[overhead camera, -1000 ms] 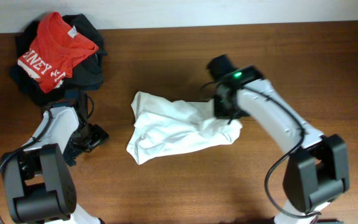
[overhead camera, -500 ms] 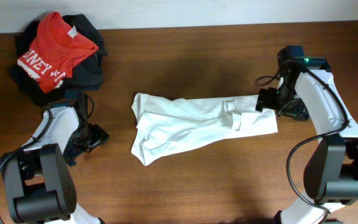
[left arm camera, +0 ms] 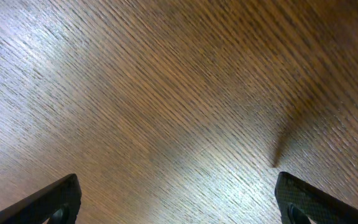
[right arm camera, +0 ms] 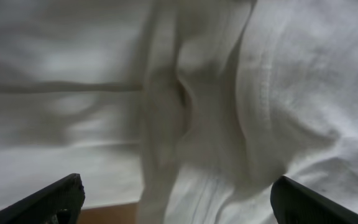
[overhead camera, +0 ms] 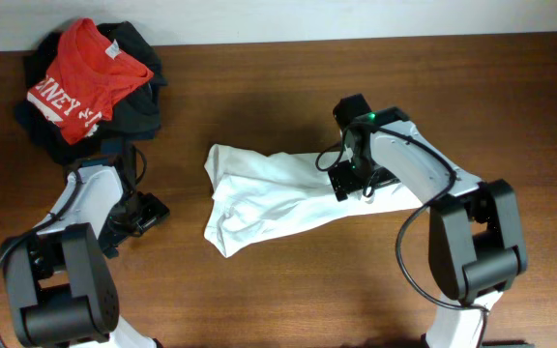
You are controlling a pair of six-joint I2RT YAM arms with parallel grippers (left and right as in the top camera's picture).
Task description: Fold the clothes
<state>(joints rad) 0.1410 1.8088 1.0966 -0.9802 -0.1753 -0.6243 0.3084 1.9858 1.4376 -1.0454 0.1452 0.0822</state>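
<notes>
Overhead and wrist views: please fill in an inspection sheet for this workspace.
Surface: wooden table, bare wood around the cloth.
Job's things: white T-shirt, crumpled and stretched sideways mid-table, not folded.
Clutter: red T-shirt atop dark garments, far left corner.
Grippers: left gripper open over bare wood, holding nothing; right gripper open above the white T-shirt's wrinkles, gripping nothing.
Cables: black cable loops beside the right arm's base, off the cloth.
Surroundings: pale wall along the far edge; nothing else seen.
</notes>
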